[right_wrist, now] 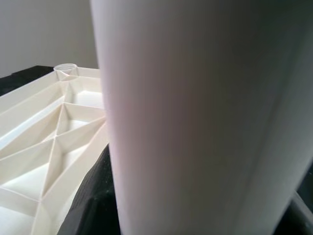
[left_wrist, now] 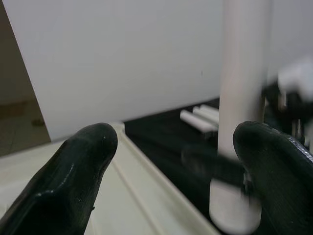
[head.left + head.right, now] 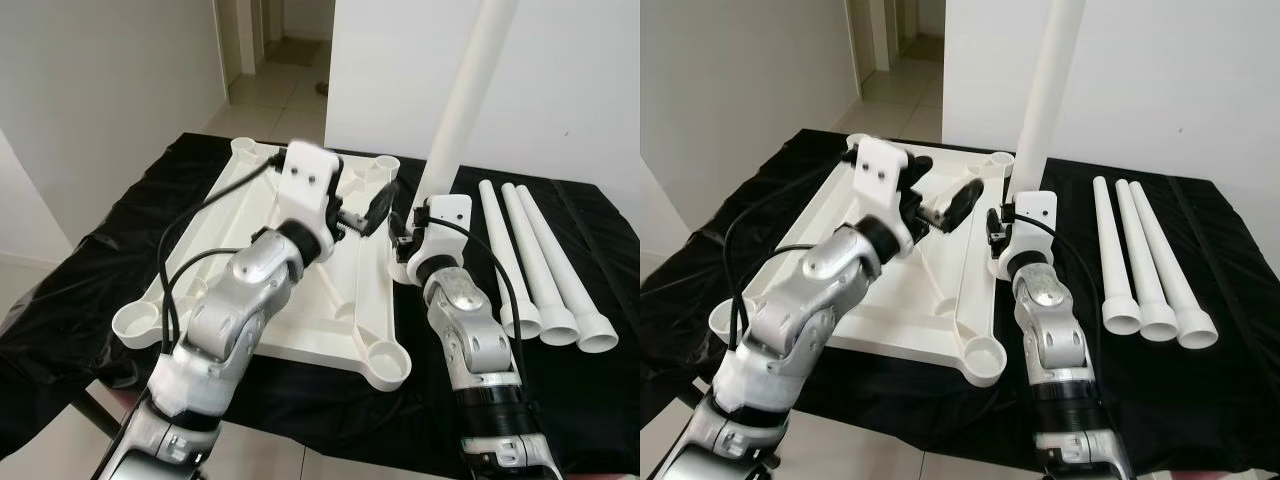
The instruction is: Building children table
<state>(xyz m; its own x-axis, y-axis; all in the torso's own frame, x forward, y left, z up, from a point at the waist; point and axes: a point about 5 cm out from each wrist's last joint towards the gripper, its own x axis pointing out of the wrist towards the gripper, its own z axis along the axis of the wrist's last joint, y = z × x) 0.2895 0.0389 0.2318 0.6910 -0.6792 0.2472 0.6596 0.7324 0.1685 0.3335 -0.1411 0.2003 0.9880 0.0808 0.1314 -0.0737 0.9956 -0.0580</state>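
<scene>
We have the white tabletop [image 3: 300,290] lying underside up on the black cloth [image 3: 90,270], centre-left of frame, ribs showing and a round socket at each corner. The right gripper [image 3: 405,235] sits centre frame, closed around the lower part of an upright white leg [image 3: 462,110] that rises out the top of frame; in the right wrist view the leg [image 1: 195,117] stands tight against the dark fingers [image 1: 93,205]. The leg's foot is beside the tabletop's right edge, not in the far right corner socket.

The left gripper [image 3: 365,212] hovers over the tabletop's upper middle, fingers spread apart, holding nothing and reaching toward the leg.

To do this step well, we would keep the leg vertical, centre it over the socket, press straight down, and brace with the left gripper low on the leg or on the tabletop so it doesn't slide on the cloth.

Sockets: near right [image 3: 385,363] and near left [image 3: 138,322] are empty, as are the far left [image 3: 245,148] and far right. Three spare legs [image 3: 545,265] lie side by side at frame right.
</scene>
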